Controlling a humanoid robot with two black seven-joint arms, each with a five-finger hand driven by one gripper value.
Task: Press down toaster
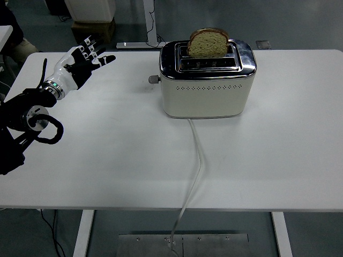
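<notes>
A cream and chrome toaster stands at the back middle of the white table. A slice of brown bread sticks up out of its far slot. A small lever knob juts from the toaster's left end. My left hand is open with fingers spread, raised over the table's far left, well to the left of the knob and apart from it. The right arm is out of view.
The toaster's white cord runs from its front across the table and over the near edge. A cardboard box sits on the floor behind the table.
</notes>
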